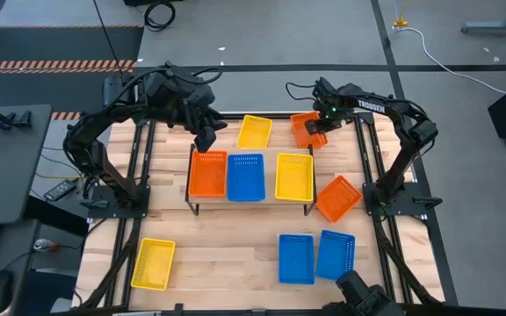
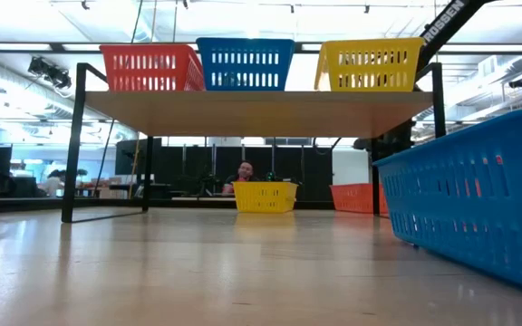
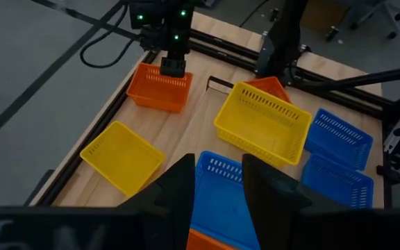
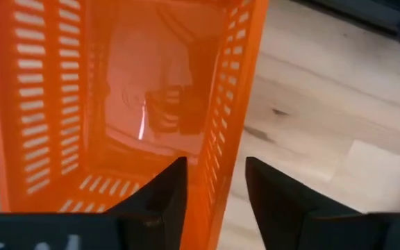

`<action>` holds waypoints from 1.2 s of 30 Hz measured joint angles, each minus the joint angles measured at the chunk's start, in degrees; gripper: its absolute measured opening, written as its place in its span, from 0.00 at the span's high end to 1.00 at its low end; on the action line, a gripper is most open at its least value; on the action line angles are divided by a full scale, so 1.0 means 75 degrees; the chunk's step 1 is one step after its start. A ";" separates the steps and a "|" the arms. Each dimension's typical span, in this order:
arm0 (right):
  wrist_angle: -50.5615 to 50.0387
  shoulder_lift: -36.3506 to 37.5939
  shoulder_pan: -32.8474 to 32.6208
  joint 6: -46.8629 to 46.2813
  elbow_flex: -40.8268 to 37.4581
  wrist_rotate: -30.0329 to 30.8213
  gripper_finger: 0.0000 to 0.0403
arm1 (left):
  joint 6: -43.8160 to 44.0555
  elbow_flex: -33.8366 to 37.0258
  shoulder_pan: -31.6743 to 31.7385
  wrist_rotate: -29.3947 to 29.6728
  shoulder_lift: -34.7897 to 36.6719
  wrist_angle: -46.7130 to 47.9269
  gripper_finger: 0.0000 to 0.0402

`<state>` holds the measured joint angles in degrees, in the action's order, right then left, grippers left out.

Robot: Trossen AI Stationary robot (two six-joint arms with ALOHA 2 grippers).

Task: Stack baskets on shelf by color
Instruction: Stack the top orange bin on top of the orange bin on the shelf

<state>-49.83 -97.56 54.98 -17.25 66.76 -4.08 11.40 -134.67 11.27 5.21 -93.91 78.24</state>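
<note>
Baskets already on the shelf (image 1: 251,205) run orange (image 1: 207,174), blue (image 1: 245,176), yellow (image 1: 294,175) from its left end, starting one stack per colour. Above the shelf's back-left corner, the left gripper (image 1: 206,138) hovers with jaws parted, empty. Near the desk's far edge, the right gripper (image 1: 316,129) has parted jaws straddling a loose orange basket's (image 1: 303,128) wall, probably gripping to lift.

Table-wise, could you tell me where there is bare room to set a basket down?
Bare wood lies between the yellow mesh basket at the near left and the two blue mesh baskets. The light-wood shelf is crowded with three baskets.
</note>
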 joint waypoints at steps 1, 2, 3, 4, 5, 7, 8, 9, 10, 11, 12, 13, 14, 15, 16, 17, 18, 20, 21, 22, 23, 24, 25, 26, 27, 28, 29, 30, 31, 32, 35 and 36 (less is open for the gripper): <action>0.0046 0.0000 0.0000 -0.0080 -0.0001 0.0000 0.68 | 0.0000 0.0000 0.0000 0.0011 -0.0005 0.0000 0.69; 0.0140 0.0006 0.0000 -0.0140 -0.0022 -0.0003 0.72 | -0.0003 0.0000 0.0000 0.0013 -0.0006 0.0000 0.69; 0.0216 0.0009 0.0000 -0.0201 -0.0045 -0.0018 0.77 | -0.0005 0.0000 0.0000 0.0035 -0.0006 0.0000 0.69; 0.0250 0.0009 0.0000 -0.0269 -0.0081 -0.0059 0.83 | -0.0006 0.0000 0.0000 0.0091 -0.0006 0.0000 0.69; 0.0251 0.0009 0.0000 -0.0297 -0.0127 -0.0121 0.89 | -0.0006 0.0000 0.0000 0.0177 -0.0006 0.0000 0.69; 0.0268 0.0017 0.0002 -0.0322 -0.0198 -0.0277 0.96 | -0.0006 0.0000 0.0000 0.0452 -0.0006 0.0000 0.69; 0.0293 0.0028 0.0000 -0.0389 -0.0217 -0.0317 0.96 | -0.0008 0.0000 -0.0003 0.0611 -0.0006 -0.0003 0.69; 0.0301 0.0029 0.0000 -0.0457 -0.0225 -0.0384 0.95 | -0.0009 0.0000 -0.0031 0.0770 -0.0006 -0.0013 0.69; 0.0300 0.0029 0.0000 -0.0503 -0.0230 -0.0438 0.94 | -0.0011 0.0000 -0.0038 0.0938 -0.0006 -0.0047 0.69; 0.0295 0.0029 0.0003 -0.0559 -0.0227 -0.0501 0.94 | -0.0036 0.0000 -0.0038 0.1088 -0.0006 -0.0091 0.69; 0.0286 0.0043 0.0005 -0.0623 -0.0198 -0.0618 0.94 | -0.0097 0.0000 -0.0041 0.1163 -0.0009 -0.0156 0.69; 0.0307 0.0086 0.0001 -0.0676 -0.0169 -0.0726 0.95 | -0.0197 0.0000 -0.0041 0.1181 -0.0009 -0.0242 0.69; 0.0319 0.0158 0.0000 -0.0718 -0.0121 -0.0837 0.96 | -0.0328 0.0000 -0.0041 0.1191 -0.0020 -0.0309 0.69; 0.0370 0.0248 -0.0003 -0.0765 -0.0054 -0.0937 0.96 | -0.0493 0.0000 -0.0042 0.1195 -0.0047 -0.0396 0.69; 0.0481 0.0353 -0.0006 -0.0843 0.0012 -0.1009 0.96 | -0.0677 0.0000 -0.0064 0.1198 -0.0073 -0.0488 0.69; 0.0571 0.0469 -0.0006 -0.0950 0.0091 -0.1051 0.96 | -0.0877 0.0004 -0.0082 0.1217 -0.0099 -0.0530 0.69; 0.0634 0.0571 -0.0006 -0.1053 0.0157 -0.1057 0.97 | -0.1080 0.0012 -0.0082 0.1303 -0.0142 -0.0564 0.69; 0.0706 0.0777 -0.0006 -0.1180 0.0306 -0.1053 0.97 | -0.1302 0.0012 -0.0126 0.1458 -0.0234 -0.0660 0.68; 0.0750 0.0883 -0.0006 -0.1250 0.0377 -0.1052 0.97 | -0.1363 0.0012 -0.0124 0.1475 -0.0288 -0.0621 0.67; 0.0773 0.0981 -0.0006 -0.1337 0.0454 -0.1058 0.97 | -0.1420 0.0012 -0.0114 0.1486 -0.0368 -0.0656 0.66; 0.0788 0.1081 -0.0009 -0.1410 0.0522 -0.1074 0.97 | -0.1455 0.0012 -0.0108 0.1487 -0.0422 -0.0692 0.65; 0.0785 0.1179 -0.0012 -0.1489 0.0578 -0.1075 0.97 | -0.1474 0.0012 -0.0108 0.1489 -0.0490 -0.0671 0.64; 0.0784 0.1271 -0.0012 -0.1561 0.0629 -0.1080 0.97 | -0.1478 0.0012 -0.0108 0.1490 -0.0564 -0.0689 0.63; 0.0791 0.1368 -0.0012 -0.1645 0.0686 -0.1116 0.97 | -0.1487 0.0012 -0.0105 0.1490 -0.0630 -0.0735 0.62; 0.0822 0.1480 -0.0012 -0.1711 0.0729 -0.1169 0.97 | -0.1527 0.0012 -0.0105 0.1491 -0.0702 -0.0770 0.61; 0.0862 0.1578 -0.0016 -0.1794 0.0778 -0.1207 0.97 | -0.1619 0.0012 -0.0105 0.1493 -0.0772 -0.0807 0.60; 0.0931 0.1670 -0.0020 -0.1905 0.0826 -0.1242 0.97 | -0.1734 0.0012 -0.0105 0.1491 -0.0846 -0.0851 0.59; 0.1004 0.1758 -0.0023 -0.1994 0.0857 -0.1266 0.97 | -0.1841 0.0012 -0.0105 0.1493 -0.0932 -0.0928 0.58; 0.1063 0.1842 -0.0031 -0.2104 0.0879 -0.1286 0.97 | -0.1943 0.0012 -0.0105 0.1488 -0.1002 -0.1072 0.57; 0.1110 0.1914 -0.0047 -0.2257 0.0904 -0.1328 0.97 | -0.2015 0.0012 -0.0104 0.1484 -0.1072 -0.1180 0.57; 0.1446 0.2147 -0.0100 -0.2621 0.0971 -0.1666 0.97 | -0.2335 0.0012 -0.0070 0.1488 -0.1322 -0.1639 0.54; 0.1550 0.2218 -0.0151 -0.2773 0.0990 -0.1762 0.97 | -0.2447 0.0012 -0.0058 0.1503 -0.1424 -0.1765 0.54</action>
<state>-38.20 -80.92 53.85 -38.05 74.19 -17.29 -6.96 -134.58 10.83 16.48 -104.59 65.00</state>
